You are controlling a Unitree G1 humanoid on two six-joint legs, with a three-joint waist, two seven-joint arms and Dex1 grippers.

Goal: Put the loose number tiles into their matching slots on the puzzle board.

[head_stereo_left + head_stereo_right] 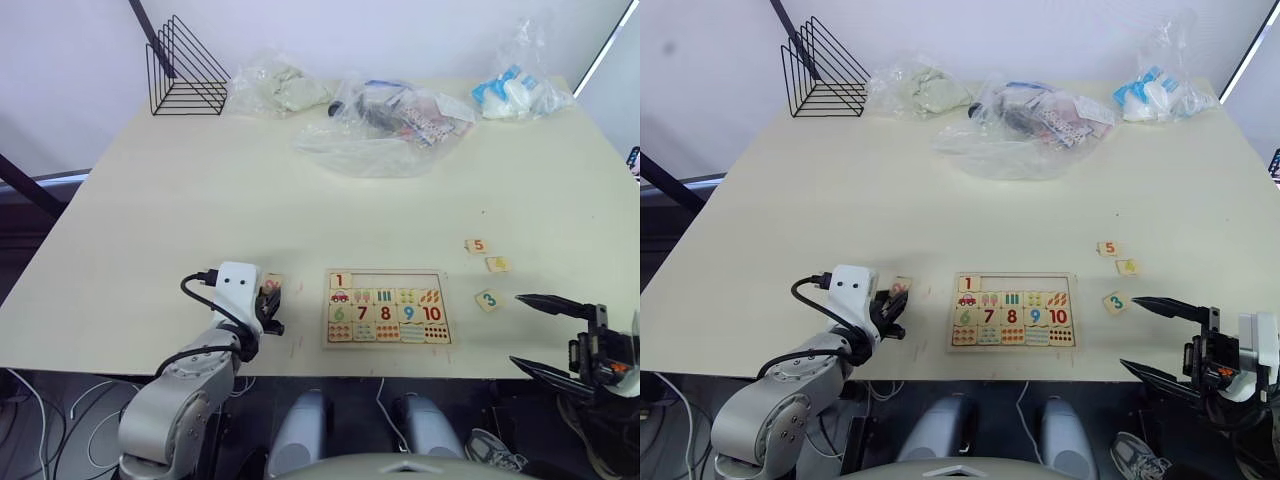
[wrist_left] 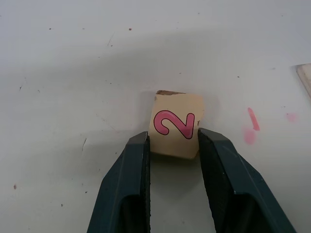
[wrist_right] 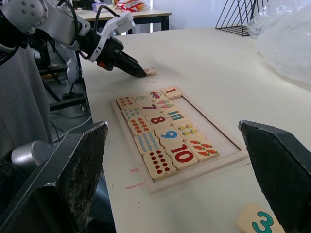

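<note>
A pale table (image 1: 200,200) stands by a white wall. The left gripper (image 2: 172,145) pinches the pink "2" tile (image 2: 175,124) beside the board (image 1: 386,308), where "1" (image 1: 341,281) sits slotted. The right gripper (image 1: 535,335) gapes wide, empty, near tiles "3" (image 1: 488,299), "4" (image 1: 497,264), "5" (image 1: 477,245).

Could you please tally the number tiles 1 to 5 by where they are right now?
Seated in the puzzle board slots: 1, the 1 tile
In the left gripper jaws: 1, the 2 tile
Loose on the table: 3, the 3 tile, 4 tile, 5 tile
Total: 5

Lab/office: bare table (image 1: 200,200), wire rack (image 1: 185,70), 2nd desk (image 3: 121,14) behind.
</note>
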